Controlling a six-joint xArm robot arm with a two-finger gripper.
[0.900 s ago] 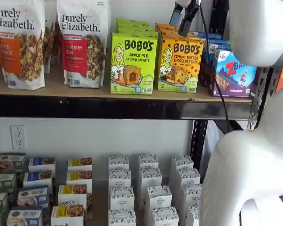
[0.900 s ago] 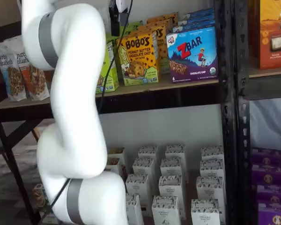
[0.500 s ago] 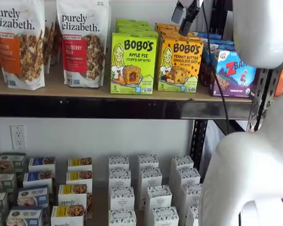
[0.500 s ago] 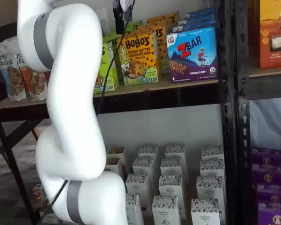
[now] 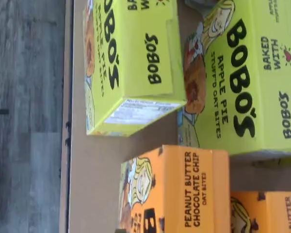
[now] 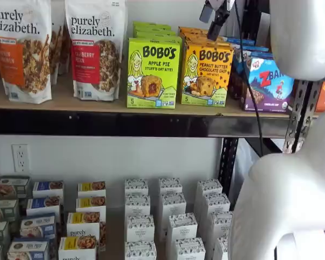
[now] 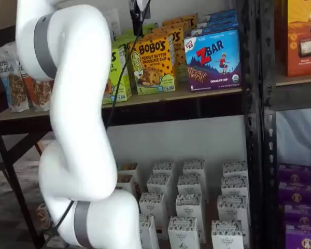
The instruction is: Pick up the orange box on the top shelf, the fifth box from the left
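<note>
The orange box (image 6: 207, 74) stands upright at the front of the top shelf (image 6: 70, 102), with more of its kind in a row behind it. It also appears in a shelf view (image 7: 153, 65) and, from above, in the wrist view (image 5: 179, 189). My gripper (image 6: 212, 17) hangs from the view's upper edge, just above the orange box's top and slightly behind its front face, apart from it. A gap shows between its two fingers, so it is open and holds nothing. In a shelf view only its dark fingers (image 7: 137, 14) show, above the box's left corner.
A lime-green Apple Pie box (image 6: 153, 73) stands close to the left of the orange box and a blue ZBar box (image 6: 268, 84) to its right. Granola bags (image 6: 95, 49) fill the shelf's left. A black upright (image 6: 295, 114) and my white arm (image 7: 78, 119) stand nearby.
The gripper has crept a little upward and to the right above the orange box. It stays open. The boxes have not moved.
</note>
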